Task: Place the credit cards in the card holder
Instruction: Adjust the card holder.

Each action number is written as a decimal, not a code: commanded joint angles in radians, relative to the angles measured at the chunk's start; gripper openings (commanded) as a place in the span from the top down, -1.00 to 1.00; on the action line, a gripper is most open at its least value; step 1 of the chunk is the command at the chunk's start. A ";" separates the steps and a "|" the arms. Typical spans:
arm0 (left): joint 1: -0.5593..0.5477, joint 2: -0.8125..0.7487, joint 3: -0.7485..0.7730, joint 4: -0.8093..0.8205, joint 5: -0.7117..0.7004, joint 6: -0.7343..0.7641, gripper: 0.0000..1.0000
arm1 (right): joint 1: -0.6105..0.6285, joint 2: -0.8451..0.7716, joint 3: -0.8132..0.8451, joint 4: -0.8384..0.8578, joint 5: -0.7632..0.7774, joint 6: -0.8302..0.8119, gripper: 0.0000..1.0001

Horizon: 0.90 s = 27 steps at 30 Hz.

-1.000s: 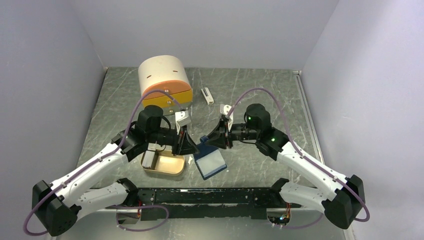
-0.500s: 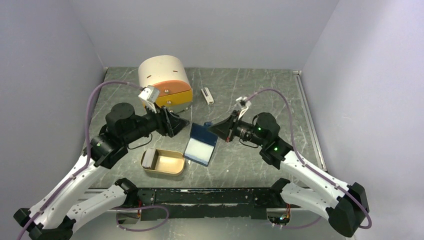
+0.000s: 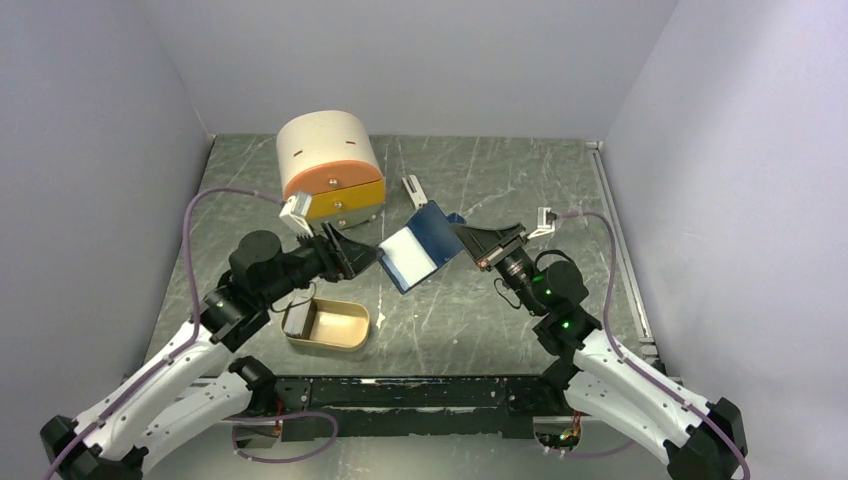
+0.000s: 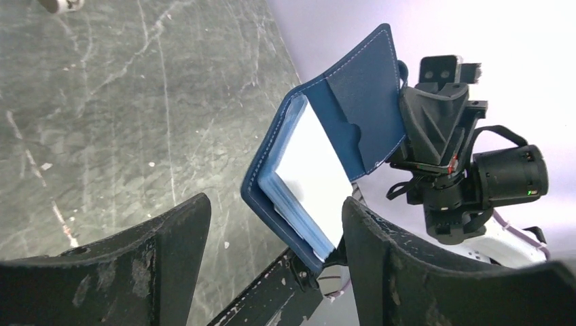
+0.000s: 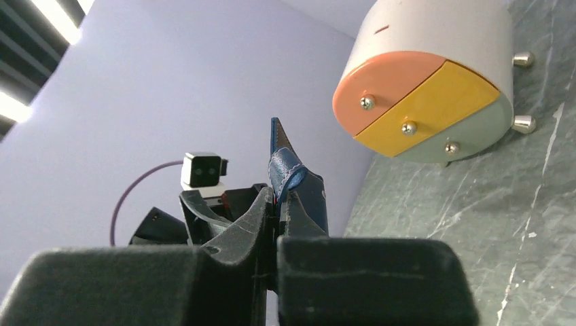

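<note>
My right gripper (image 3: 462, 236) pinched tight on the holder (image 3: 420, 245) flap | my left gripper (image 3: 362, 258) spread, just off its low free end | holder aloft and open, front-right of the drum box (image 3: 328, 165), long axis slanting from right gripper down toward left | pale card (image 4: 316, 176) showing inside | left arm's nearer that open end, I'd say

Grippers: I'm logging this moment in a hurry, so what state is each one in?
The left gripper is open, holding nothing.
The right gripper is shut on the card holder, pinching its navy flap.
</note>
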 commanded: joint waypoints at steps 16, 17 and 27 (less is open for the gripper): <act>0.004 0.113 -0.121 0.484 0.190 -0.100 -0.04 | 0.000 -0.023 -0.123 0.113 0.179 0.220 1.00; 0.004 0.118 -0.121 0.490 0.198 -0.097 0.04 | 0.000 -0.019 -0.125 0.117 0.179 0.222 1.00; 0.004 0.183 -0.066 0.405 0.173 0.014 0.70 | 0.000 0.009 -0.146 0.127 0.163 0.266 1.00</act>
